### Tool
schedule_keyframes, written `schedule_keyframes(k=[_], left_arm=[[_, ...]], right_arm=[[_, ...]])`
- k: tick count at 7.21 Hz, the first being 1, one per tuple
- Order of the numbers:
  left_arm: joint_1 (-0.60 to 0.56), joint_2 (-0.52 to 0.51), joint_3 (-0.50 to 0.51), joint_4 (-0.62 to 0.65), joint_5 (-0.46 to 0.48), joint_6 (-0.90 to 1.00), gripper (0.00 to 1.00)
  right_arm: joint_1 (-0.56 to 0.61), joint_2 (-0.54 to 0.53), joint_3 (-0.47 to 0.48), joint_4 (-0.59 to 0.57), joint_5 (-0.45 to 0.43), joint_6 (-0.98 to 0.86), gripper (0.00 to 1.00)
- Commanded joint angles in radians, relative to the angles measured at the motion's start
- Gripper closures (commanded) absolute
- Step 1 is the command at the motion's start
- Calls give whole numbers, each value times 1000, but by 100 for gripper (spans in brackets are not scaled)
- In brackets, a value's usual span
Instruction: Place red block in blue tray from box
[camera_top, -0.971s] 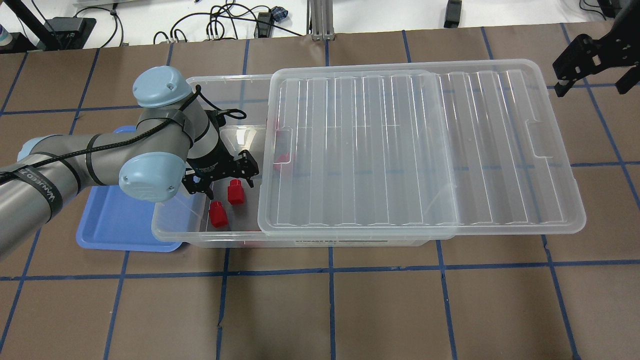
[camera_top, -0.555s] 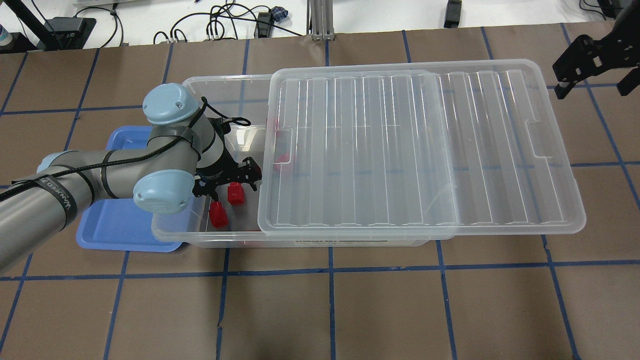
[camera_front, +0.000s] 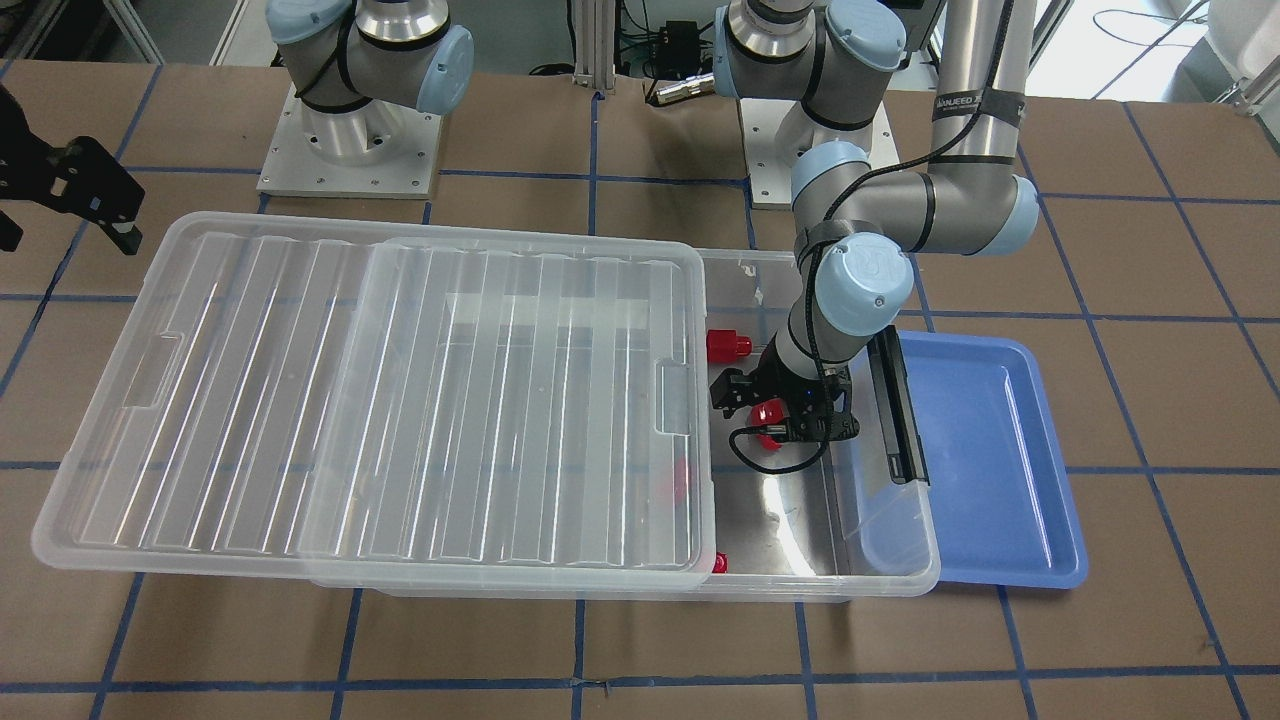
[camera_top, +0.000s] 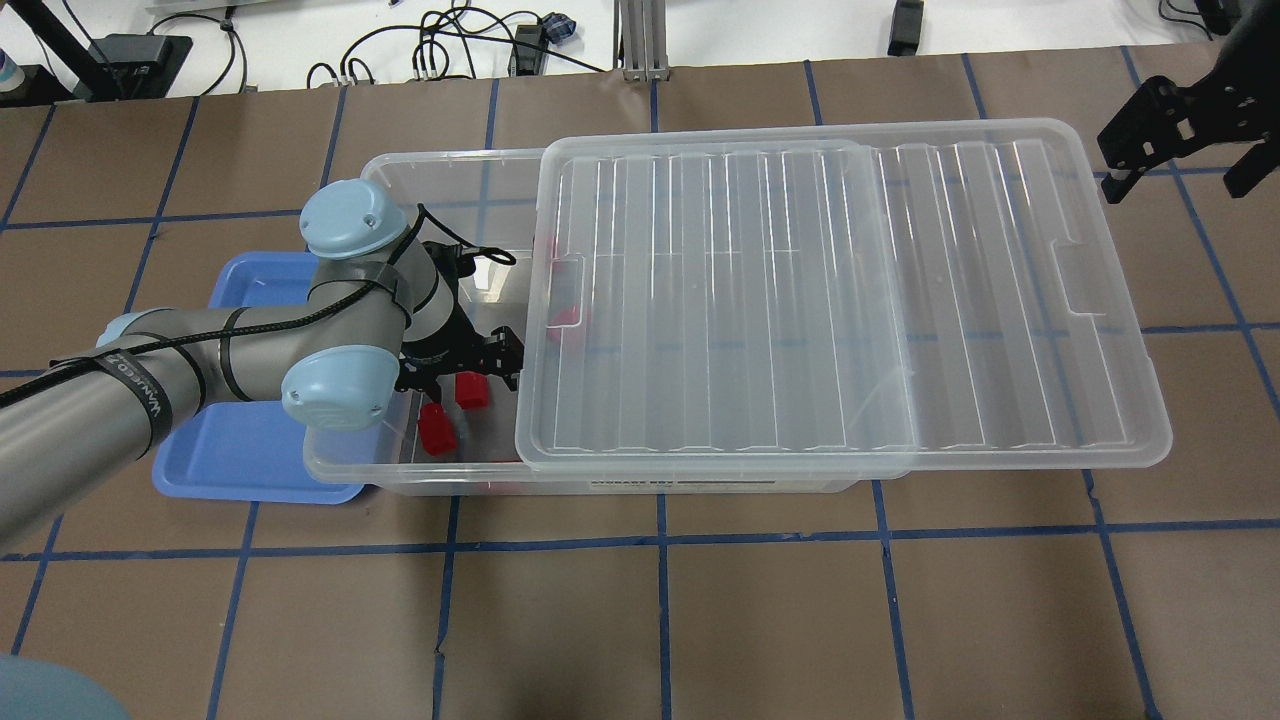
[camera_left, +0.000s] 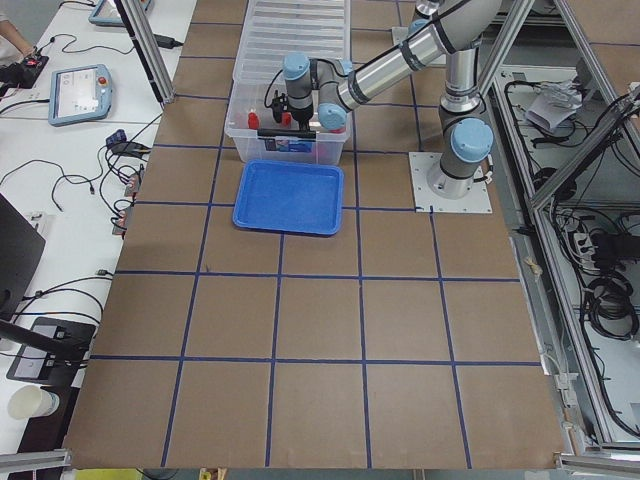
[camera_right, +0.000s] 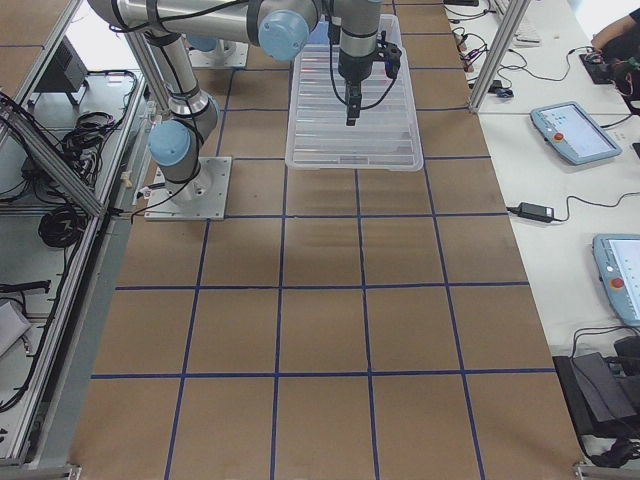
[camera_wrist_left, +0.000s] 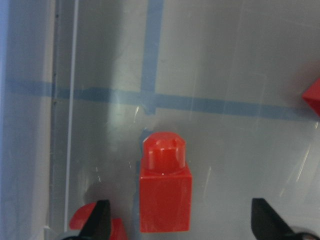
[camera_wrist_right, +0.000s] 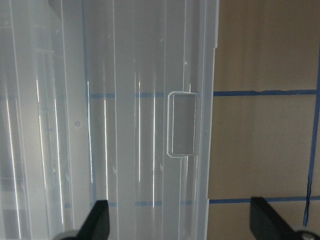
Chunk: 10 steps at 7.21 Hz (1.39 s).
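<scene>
The left wrist view shows what the overhead one half hides: the left claw (camera_wrist_left: 182, 222) is spread wide, a fingertip on either side of the red block (camera_wrist_left: 165, 200), which lies untouched on the floor of the box (camera_top: 340, 470) at its uncovered end. Only the wider views show the blue tray (camera_top: 230, 450) on the desk (camera_top: 700, 620) just beside that end, and the ribbed lid (camera_top: 830, 300) lying offset toward the other end. The right claw (camera_wrist_right: 182, 222), also spread, hangs over the lid's notched edge.

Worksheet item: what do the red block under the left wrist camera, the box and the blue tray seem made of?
The red block: probably hard moulded plastic, glossy, with highlights on its stub. The box: clear thin plastic; tape lines show through it. The blue tray: likely smooth plastic, faint sheen.
</scene>
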Motion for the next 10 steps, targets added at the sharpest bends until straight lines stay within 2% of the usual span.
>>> schedule_keyframes(k=[1, 2, 3, 4, 5, 6, 9, 10], left_arm=[[0, -17, 0, 3, 2, 4, 21], [0, -19, 0, 2, 4, 9, 27], [0, -20, -3, 2, 14, 15, 29], [0, -22, -2, 2, 31, 15, 40], [1, -17, 7, 2, 34, 15, 96], [2, -17, 4, 2, 36, 9, 100], [0, 24, 17, -19, 34, 3, 100], [3, 50, 62, -89, 34, 3, 100]], right_arm=[[0, 2, 4, 3, -1, 1, 0], [0, 0, 7, 3, -1, 1, 0], [0, 0, 7, 3, -1, 1, 0], [0, -1, 7, 3, -1, 1, 0], [0, -3, 5, 20, -1, 4, 0], [2, -3, 5, 28, 2, 32, 0], [2, -1, 5, 29, 2, 45, 0], [2, -1, 5, 29, 2, 45, 0]])
